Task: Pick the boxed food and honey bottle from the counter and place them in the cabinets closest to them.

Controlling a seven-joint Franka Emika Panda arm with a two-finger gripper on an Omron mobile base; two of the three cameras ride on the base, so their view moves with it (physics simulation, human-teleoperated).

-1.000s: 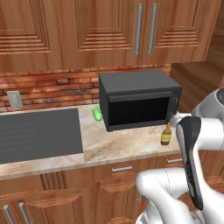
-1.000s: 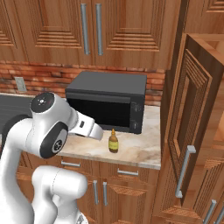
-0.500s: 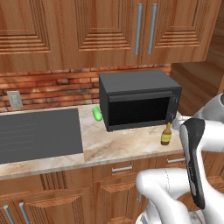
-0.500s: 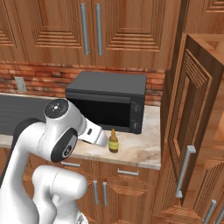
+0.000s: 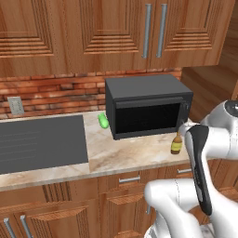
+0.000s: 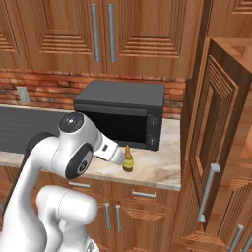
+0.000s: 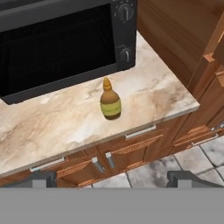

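Marbled counter (image 7: 144, 94) carries the honey bottle (image 7: 110, 99), upright, just in front of the microwave (image 7: 65, 41) near its control knobs. Hand (image 7: 111, 179) hovers open, back from the counter's front edge, well apart from the bottle, holding nothing.

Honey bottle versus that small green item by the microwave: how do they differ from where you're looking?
The honey bottle is amber with a lighter narrow top; the green item is plain green. The bottle stands upright near the microwave's front right corner; the green item sits at its left side, nearer the brick wall. Both rest on the counter, untouched.
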